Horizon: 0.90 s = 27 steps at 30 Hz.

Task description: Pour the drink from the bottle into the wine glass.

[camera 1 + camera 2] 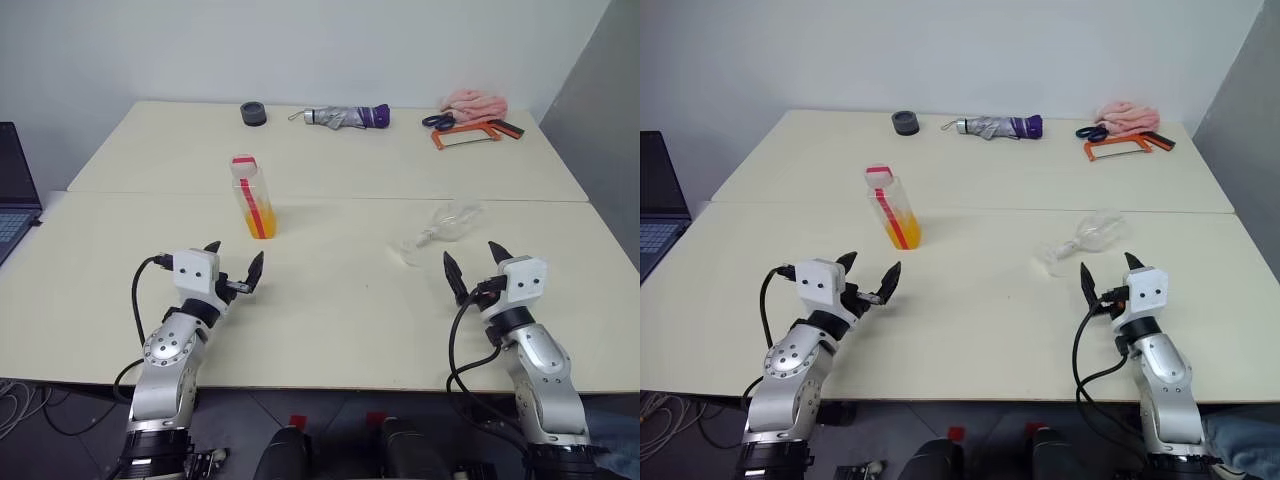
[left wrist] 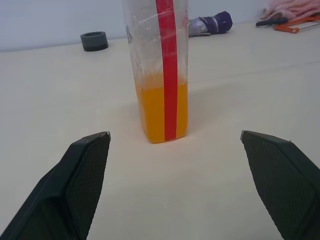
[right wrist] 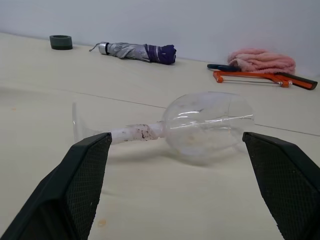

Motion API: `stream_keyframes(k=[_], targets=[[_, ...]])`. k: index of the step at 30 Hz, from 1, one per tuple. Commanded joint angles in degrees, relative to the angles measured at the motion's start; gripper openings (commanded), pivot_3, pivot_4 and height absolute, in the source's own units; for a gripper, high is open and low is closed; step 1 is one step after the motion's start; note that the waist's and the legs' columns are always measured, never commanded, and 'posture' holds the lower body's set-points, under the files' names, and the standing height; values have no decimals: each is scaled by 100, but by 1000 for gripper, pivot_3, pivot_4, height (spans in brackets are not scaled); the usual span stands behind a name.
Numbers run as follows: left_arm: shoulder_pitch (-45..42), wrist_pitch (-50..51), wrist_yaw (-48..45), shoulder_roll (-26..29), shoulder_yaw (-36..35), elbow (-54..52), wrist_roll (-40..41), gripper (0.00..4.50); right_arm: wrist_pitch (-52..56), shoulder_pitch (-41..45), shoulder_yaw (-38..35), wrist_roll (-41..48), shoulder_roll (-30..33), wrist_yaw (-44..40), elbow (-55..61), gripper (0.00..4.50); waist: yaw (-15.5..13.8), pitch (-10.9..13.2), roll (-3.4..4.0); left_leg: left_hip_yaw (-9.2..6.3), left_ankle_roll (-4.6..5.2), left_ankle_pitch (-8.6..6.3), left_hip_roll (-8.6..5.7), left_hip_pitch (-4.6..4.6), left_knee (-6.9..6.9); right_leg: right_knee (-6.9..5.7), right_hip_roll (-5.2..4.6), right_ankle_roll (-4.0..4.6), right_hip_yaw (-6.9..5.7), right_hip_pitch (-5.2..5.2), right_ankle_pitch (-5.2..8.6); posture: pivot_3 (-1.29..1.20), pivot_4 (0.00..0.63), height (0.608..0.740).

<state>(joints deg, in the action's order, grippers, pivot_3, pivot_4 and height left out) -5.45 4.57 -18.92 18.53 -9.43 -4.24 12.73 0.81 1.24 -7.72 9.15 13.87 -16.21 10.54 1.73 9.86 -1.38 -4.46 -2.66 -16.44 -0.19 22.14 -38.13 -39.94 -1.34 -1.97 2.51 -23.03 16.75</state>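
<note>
Now we see a pale surface (image 1: 330,330) with our two arms reaching out over its near edge. Our left pincer (image 1: 234,262) is spread wide and holds nothing. Our right pincer (image 1: 472,262) is spread wide too, and it is also empty.

From our left pincer, the bottle (image 1: 252,196) stands at about 12 o'clock, near but not touching. It is upright, with its red-and-white cap (image 1: 243,162) on top and a red stripe running down its side. The drink (image 1: 257,216) fills only the lower part of it, orange-yellow and see-through. In the left wrist view, the bottle (image 2: 159,70) sits right between the two black fingers (image 2: 80,185), a little way ahead of them.

From our right pincer, the wine glass (image 1: 441,229) is at about 11 o'clock, close by. It lies on its side on the surface. Its round bowl points toward the far right and its foot points toward the left. In the right wrist view we see the glass (image 3: 200,125) lying across, with nothing to drink in it.

At 12 o'clock, along the far side of the surface, we see a small dark ring (image 1: 254,114), a folded grey and purple umbrella (image 1: 347,117), a pink cloth (image 1: 474,102), scissors (image 1: 437,121) and an orange saw (image 1: 476,134). At 9 o'clock, off the surface, there is a laptop (image 1: 14,190).
</note>
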Motion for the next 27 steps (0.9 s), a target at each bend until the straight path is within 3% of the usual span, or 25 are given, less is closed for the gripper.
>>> stream_keyframes(k=[1, 27], targets=[[-14, -166, 8, -14, -105, -294, 55, 4477, -18, 81, -69, 62, 63, -20, 92, 4500, 0, 0, 0, 0, 0, 0, 0, 0, 0, 0, 0, 0, 0, 0, 0, 0, 150, 740], [-32, -19, 94, -2, -69, -447, 72, 4477, 39, 90, -14, 53, 71, -94, 100, 4500, 0, 0, 0, 1, 0, 0, -1, -1, 0, 0, 0, 0, 0, 1, 0, 0, 150, 740]])
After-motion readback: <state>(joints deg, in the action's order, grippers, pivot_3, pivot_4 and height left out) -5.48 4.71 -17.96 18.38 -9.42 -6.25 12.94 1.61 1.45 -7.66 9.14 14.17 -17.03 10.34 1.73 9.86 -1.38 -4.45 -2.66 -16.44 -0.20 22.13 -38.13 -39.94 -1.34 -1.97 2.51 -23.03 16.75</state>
